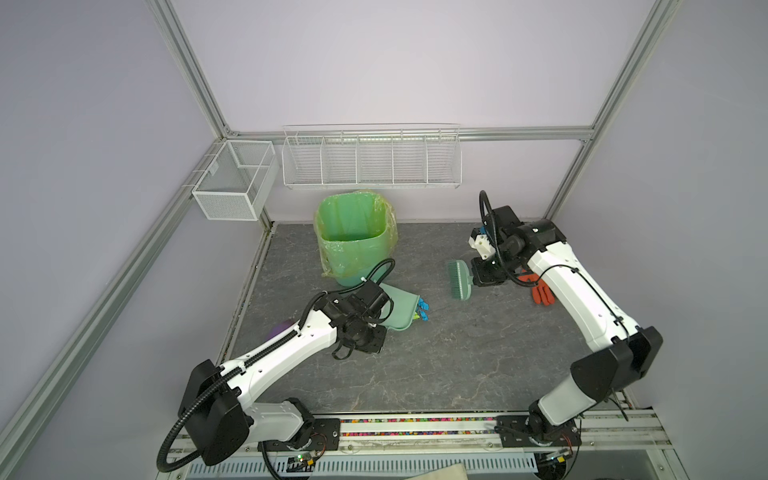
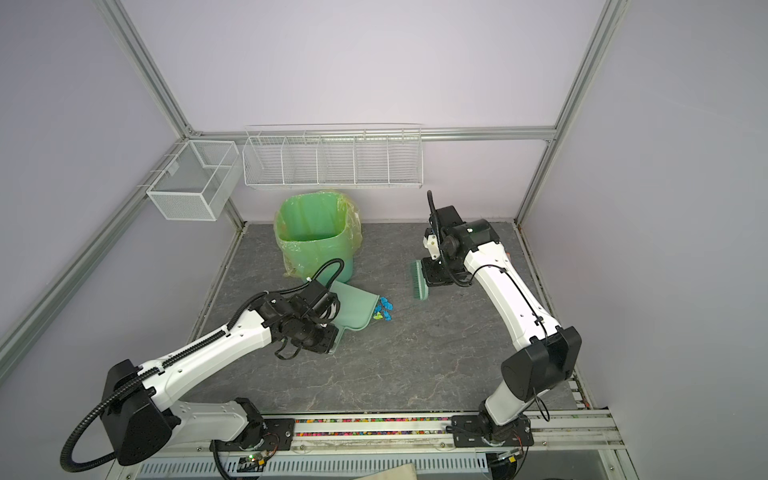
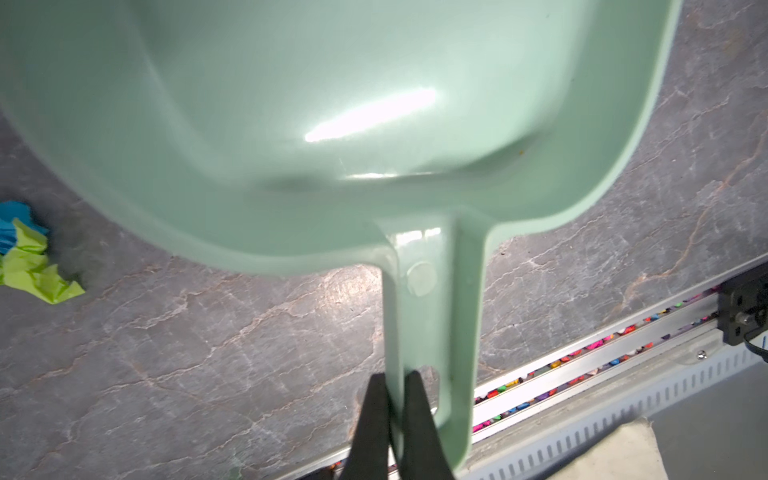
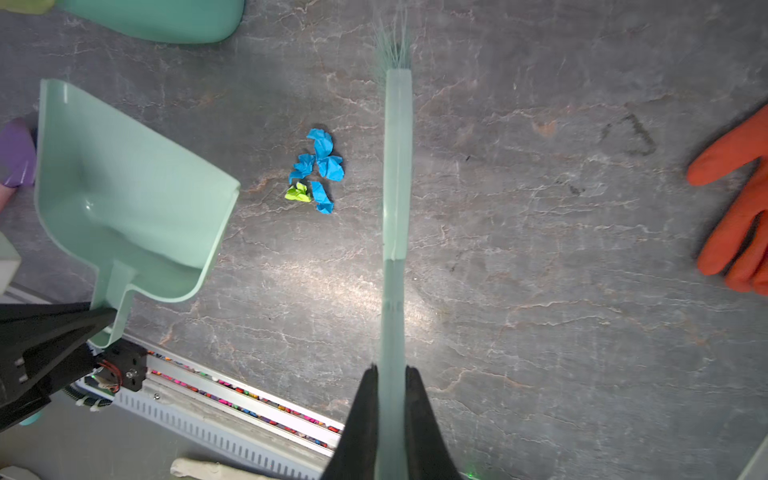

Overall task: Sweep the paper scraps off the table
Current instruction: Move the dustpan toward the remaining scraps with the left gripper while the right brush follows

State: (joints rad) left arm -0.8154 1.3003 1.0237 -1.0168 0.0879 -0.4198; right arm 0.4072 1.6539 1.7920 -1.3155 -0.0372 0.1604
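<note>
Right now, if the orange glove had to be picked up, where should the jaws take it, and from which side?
Probably one finger of the glove, from straight above. It lies flat on the table, and its fingers are spread apart, so a jaw fits on each side.

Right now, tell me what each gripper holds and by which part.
Left gripper holds the dustpan by the end of its handle. Right gripper holds the brush by its handle.

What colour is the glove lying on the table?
The glove is bright orange. It shows best in the right wrist view.
</note>
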